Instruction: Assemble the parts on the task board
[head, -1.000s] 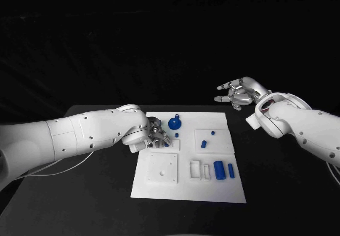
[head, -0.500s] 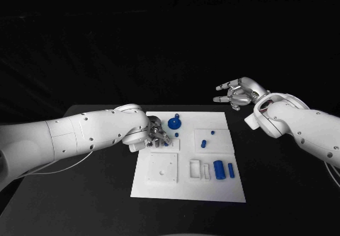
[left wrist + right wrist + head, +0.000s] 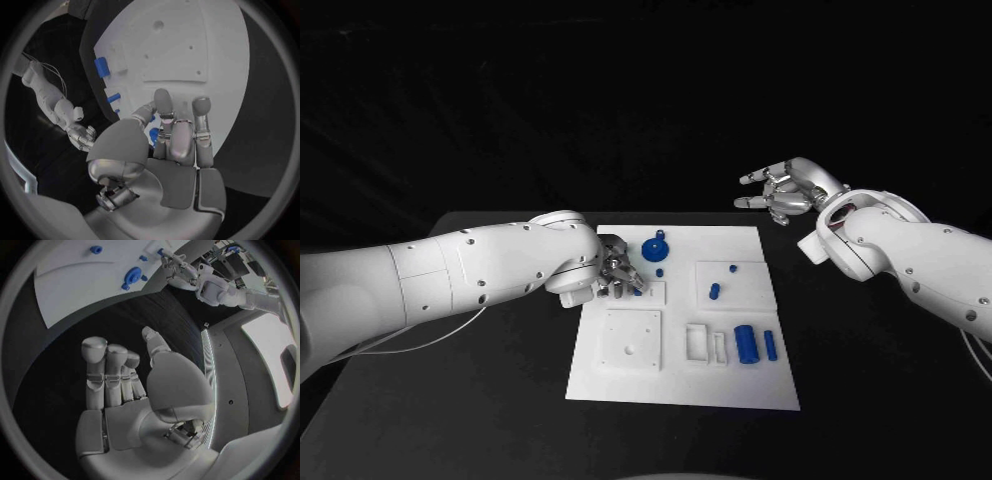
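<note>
The white task board [image 3: 733,385] lies in the middle of the black table. My left hand [image 3: 619,272] is low over the board's far-left area and pinches a small blue part [image 3: 153,134] between thumb and fingers, above a small white block [image 3: 651,294]. A blue round knob part [image 3: 656,250] lies just beyond those fingers. Two little blue pegs [image 3: 734,269] [image 3: 714,292] sit on a raised white square. A blue cylinder [image 3: 747,345] and a thinner blue pin [image 3: 770,346] lie side by side. My right hand [image 3: 783,190] is raised beyond the board's far right corner, fingers apart, holding nothing.
A white square plate with holes [image 3: 632,340] and white slotted holders [image 3: 705,343] take up the board's front half. The right wrist view shows the board [image 3: 75,275] and the knob part [image 3: 132,276] far below the right hand. Black table surrounds the board.
The left hand's fingers have shifted very slightly over the small white block. The right hand hangs in the same place.
</note>
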Robot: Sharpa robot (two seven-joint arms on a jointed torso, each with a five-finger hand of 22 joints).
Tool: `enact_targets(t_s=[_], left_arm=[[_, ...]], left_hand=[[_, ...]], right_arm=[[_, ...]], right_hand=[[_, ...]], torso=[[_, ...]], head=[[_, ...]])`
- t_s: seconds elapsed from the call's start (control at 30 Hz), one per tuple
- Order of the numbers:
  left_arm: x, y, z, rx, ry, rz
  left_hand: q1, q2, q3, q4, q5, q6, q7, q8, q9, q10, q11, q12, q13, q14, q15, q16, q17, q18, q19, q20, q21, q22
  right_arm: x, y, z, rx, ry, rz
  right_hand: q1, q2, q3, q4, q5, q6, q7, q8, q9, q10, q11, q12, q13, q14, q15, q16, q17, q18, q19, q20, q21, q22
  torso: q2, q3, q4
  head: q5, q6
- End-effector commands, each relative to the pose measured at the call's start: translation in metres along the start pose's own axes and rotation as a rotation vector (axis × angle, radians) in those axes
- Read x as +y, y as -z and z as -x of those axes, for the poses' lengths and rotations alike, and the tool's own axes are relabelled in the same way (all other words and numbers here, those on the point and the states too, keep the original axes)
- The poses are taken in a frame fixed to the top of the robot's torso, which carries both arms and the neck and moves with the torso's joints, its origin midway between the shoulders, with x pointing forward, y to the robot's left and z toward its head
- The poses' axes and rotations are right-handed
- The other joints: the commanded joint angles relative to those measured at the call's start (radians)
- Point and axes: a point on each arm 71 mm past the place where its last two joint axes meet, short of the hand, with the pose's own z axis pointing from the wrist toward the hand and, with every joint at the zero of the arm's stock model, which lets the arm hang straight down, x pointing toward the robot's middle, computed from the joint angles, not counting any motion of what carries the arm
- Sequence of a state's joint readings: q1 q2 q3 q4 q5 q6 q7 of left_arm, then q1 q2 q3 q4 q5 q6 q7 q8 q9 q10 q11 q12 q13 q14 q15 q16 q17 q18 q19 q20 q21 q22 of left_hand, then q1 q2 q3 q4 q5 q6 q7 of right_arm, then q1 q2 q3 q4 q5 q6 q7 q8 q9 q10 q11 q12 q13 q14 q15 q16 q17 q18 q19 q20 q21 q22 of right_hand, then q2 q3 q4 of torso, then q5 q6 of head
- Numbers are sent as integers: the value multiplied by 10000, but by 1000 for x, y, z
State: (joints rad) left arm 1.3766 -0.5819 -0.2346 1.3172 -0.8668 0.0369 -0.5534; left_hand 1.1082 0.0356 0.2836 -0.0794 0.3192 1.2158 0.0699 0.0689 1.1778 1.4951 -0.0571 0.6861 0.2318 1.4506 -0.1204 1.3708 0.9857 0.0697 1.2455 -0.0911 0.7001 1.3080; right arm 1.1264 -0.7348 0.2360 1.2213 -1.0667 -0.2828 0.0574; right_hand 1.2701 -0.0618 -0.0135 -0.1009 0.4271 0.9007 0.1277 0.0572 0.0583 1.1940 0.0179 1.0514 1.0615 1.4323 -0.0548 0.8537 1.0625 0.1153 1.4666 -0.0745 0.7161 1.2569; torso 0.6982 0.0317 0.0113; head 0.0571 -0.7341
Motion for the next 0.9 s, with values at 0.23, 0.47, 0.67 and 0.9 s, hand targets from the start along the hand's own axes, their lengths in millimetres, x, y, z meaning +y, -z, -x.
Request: enact_targets(t_s=[0.23, 0.47, 0.67, 0.9], left_arm=[[8, -2, -2, -15, -146, 281], [9, -2, -1, -81, -68, 275], [11, -1, 0, -186, 19, 269], [12, 0, 1, -328, 147, 180]], left_hand=[[-111, -684, -458, 741, -801, 1708, -1334, -2, -146, 206, -324, -75, -19, 15, -22, -82, -65, 75, -3, -83, -150, 163], [-31, -1264, -355, 1621, -1547, 1791, -1352, 0, -159, 206, -326, -78, -20, 7, -36, -102, -88, 35, 11, -128, -203, 162], [123, -1731, -269, 2366, -2041, 1868, -1345, 1, -141, 206, -331, -71, -25, 9, -45, -101, -78, 5, 20, -160, -220, 165], [173, -2044, -307, 2974, -2583, 1931, -1334, -1, -123, 206, -326, -85, -42, 8, -53, -119, -93, -14, 36, -184, -243, 167]], right_arm=[[-1, 0, 0, 90, 62, 45], [-2, 0, 0, 76, 66, 34], [-2, 0, 0, 65, 68, 28], [-3, 0, 0, 41, 73, 11]], right_hand=[[-39, 94, -4, -40, 40, 58, -15, 18, 15, -69, -20, -61, -10, 37, -50, -36, 10, 175, 517, -36, -50, -9], [-39, 94, -4, -40, 40, 58, -15, 18, 15, -69, -20, -61, -10, 37, -50, -36, 10, 175, 517, -36, -50, -9], [-70, 101, -17, -55, 36, 34, -14, 17, 14, -75, -21, -71, -24, 38, -48, -56, 1, 179, 516, -35, -84, -28], [-70, 101, -17, -55, 36, 34, -14, 17, 14, -75, -21, -71, -24, 38, -48, -56, 1, 179, 516, -35, -84, -28]], torso=[[-9, -4, 8], [-11, 1, 9], [-10, 4, 3], [-8, -1, -3]], head=[[-3, -8], [-6, 5], [-13, 21], [-23, 42]])
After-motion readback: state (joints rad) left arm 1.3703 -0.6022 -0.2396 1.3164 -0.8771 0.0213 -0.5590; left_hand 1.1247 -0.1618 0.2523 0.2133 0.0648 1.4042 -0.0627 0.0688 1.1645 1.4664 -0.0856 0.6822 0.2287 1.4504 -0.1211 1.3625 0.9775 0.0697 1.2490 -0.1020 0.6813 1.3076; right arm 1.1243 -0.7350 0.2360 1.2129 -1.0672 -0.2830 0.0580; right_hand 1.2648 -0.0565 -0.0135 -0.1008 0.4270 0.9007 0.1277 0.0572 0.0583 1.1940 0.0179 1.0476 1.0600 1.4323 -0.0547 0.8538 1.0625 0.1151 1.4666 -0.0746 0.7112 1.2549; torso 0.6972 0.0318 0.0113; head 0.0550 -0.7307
